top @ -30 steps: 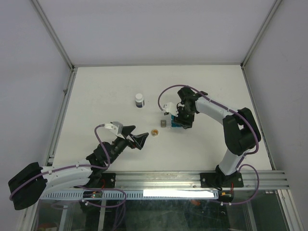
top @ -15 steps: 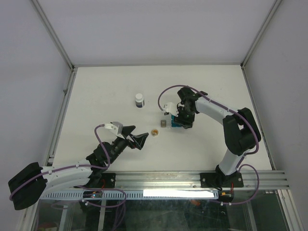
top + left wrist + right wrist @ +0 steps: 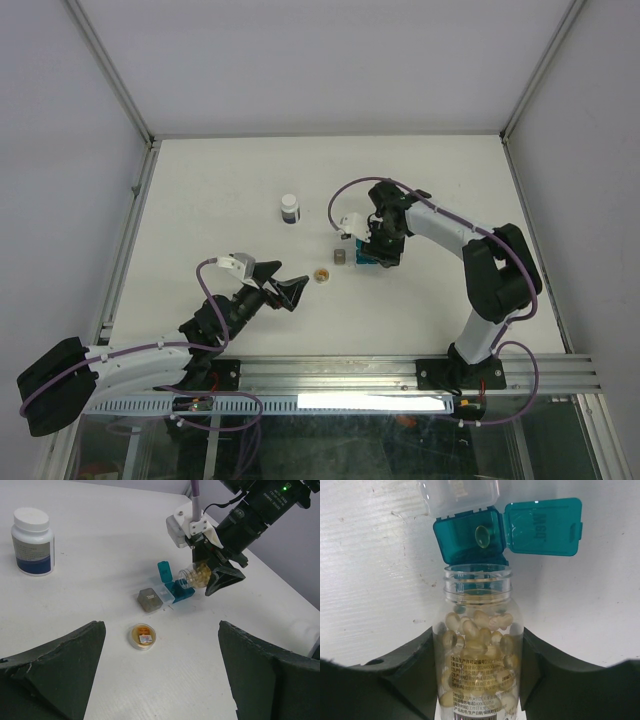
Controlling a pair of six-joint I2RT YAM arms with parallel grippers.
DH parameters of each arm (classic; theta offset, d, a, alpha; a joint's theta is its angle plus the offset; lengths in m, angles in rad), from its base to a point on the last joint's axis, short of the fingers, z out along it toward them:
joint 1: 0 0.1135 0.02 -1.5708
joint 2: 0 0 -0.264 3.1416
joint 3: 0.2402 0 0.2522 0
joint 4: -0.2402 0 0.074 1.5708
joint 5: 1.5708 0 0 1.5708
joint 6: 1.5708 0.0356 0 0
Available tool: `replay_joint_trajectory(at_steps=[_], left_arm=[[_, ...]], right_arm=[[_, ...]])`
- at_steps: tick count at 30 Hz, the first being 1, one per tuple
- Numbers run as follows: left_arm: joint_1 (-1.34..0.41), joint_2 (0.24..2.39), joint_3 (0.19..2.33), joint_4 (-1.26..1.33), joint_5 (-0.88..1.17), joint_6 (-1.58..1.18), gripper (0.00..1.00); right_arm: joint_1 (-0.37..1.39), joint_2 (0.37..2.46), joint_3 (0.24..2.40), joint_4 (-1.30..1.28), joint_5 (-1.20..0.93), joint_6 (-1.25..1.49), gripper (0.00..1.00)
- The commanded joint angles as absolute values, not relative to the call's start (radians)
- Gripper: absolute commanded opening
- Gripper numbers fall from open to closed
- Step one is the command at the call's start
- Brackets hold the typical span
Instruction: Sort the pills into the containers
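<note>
Your right gripper [image 3: 476, 636] is clamped around a clear pill bottle [image 3: 196, 576] of yellow capsules. It is tipped so the open mouth sits just past the fingertips, over the teal container [image 3: 451, 535]. The container's lid [image 3: 542, 526] is flipped aside, and one capsule [image 3: 482, 535] lies inside. The grey container [image 3: 149, 600] sits just beyond the teal one and looks shut. Your left gripper [image 3: 161, 626] hangs wide and empty. A small round cap [image 3: 142, 635] lies just ahead of it, and a white bottle [image 3: 33, 541] stands well off. Nothing blocks the pour.

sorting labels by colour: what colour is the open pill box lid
Teal lid, clearest in the right wrist view.
</note>
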State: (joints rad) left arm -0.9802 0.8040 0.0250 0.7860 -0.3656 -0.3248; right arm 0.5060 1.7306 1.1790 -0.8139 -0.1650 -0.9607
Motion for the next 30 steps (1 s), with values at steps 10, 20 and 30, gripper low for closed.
replay_joint_trajectory(at_steps=[10, 20, 30], left_arm=[[-0.976, 0.799, 0.014, 0.835, -0.352, -0.329, 0.99], [-0.976, 0.779, 0.01, 0.822, -0.354, -0.333, 0.99], [-0.976, 0.78, 0.008, 0.821, -0.352, -0.335, 0.99]], right_arm=[[0.522, 1.714, 1.232, -0.87, -0.193, -0.942, 0.0], [0.527, 1.699, 1.214, -0.833, -0.174, -0.941, 0.0], [0.523, 1.687, 1.206, -0.82, -0.181, -0.933, 0.0]])
